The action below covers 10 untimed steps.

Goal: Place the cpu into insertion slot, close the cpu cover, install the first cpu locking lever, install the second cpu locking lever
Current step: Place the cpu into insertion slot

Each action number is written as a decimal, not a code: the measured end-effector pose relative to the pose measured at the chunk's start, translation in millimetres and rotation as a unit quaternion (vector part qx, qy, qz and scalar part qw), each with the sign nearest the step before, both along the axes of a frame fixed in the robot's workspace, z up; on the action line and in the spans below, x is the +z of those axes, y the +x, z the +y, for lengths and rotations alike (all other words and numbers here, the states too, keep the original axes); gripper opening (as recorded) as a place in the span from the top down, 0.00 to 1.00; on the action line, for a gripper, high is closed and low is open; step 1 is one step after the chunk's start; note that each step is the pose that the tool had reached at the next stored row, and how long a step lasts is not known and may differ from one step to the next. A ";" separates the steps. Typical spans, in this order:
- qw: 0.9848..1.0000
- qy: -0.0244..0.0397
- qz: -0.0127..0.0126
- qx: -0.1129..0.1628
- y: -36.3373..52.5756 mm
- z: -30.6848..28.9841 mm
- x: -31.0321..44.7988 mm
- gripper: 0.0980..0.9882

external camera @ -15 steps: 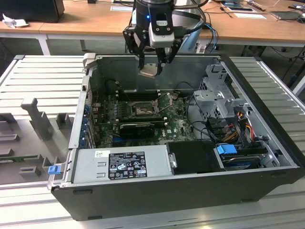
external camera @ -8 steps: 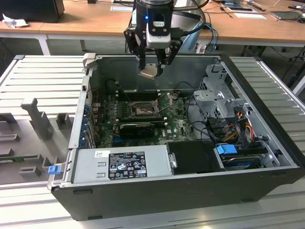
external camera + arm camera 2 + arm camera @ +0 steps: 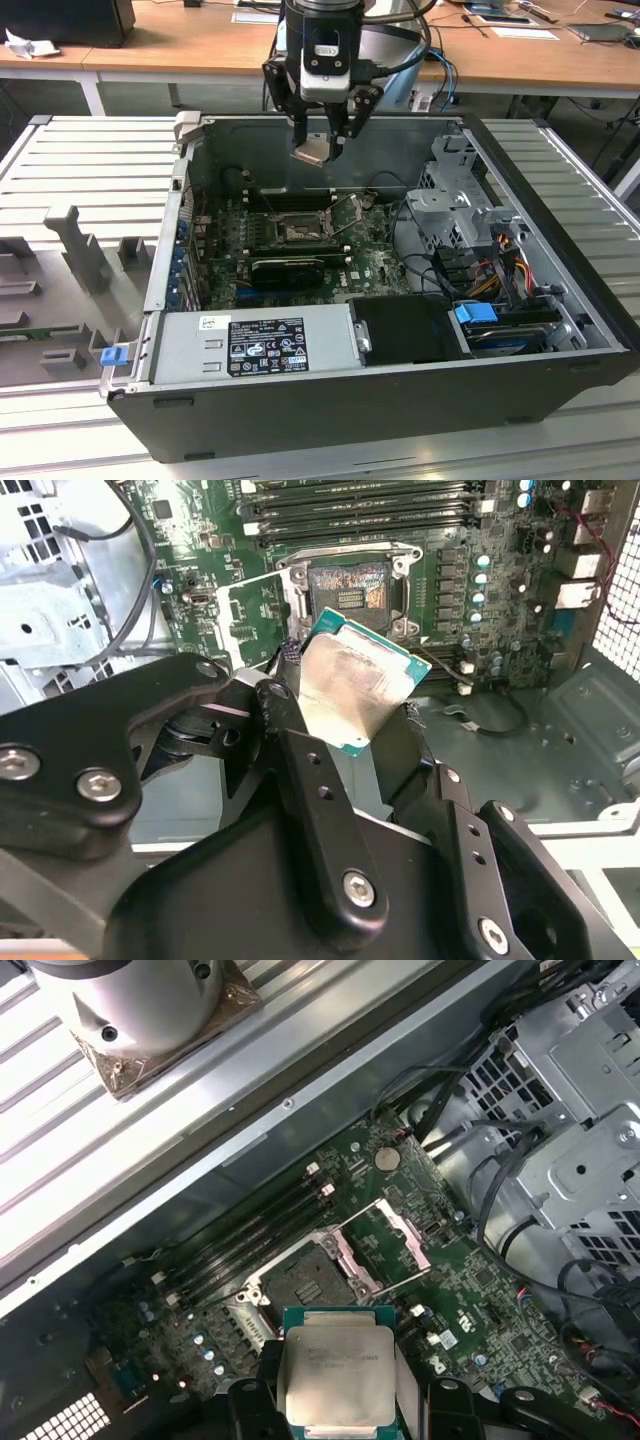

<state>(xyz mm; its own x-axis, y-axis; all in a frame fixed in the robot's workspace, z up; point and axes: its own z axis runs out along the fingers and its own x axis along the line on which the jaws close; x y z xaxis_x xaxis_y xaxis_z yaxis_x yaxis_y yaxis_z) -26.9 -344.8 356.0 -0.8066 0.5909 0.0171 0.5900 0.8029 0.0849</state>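
Ribbed table (image 3: 80,170), open case (image 3: 350,410), tool (image 3: 320,146) gripping cpu (image 3: 335,1378)

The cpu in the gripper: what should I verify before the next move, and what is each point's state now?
1. The cpu is held in the gripper: ok.
2. The cpu cover stands open: ok.
3. The insertion slot has no chip in it: ok.
4. The cpu is level: not ok, it hangs tilted.
5. The cpu is straight over the insertion slot: cannot tell.

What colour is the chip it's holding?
Silvery cpu with a green edge; best in the first wrist view.
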 end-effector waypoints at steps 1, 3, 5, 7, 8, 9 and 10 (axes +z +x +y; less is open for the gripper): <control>1.000 0.000 0.000 -0.003 0.0 0.0 -0.1 0.52; 1.000 0.000 0.000 -0.008 0.0 0.0 -1.1 0.52; 1.000 0.000 0.000 -0.011 0.0 0.0 -2.2 0.52; 1.000 0.000 0.000 -0.016 0.0 0.0 -4.1 0.52; 1.000 -0.001 0.000 -0.018 0.0 0.0 -4.2 0.52; 1.000 -0.001 0.000 -0.020 0.0 0.0 -4.3 0.52; 1.000 -0.001 0.000 -0.023 0.0 0.0 -4.4 0.52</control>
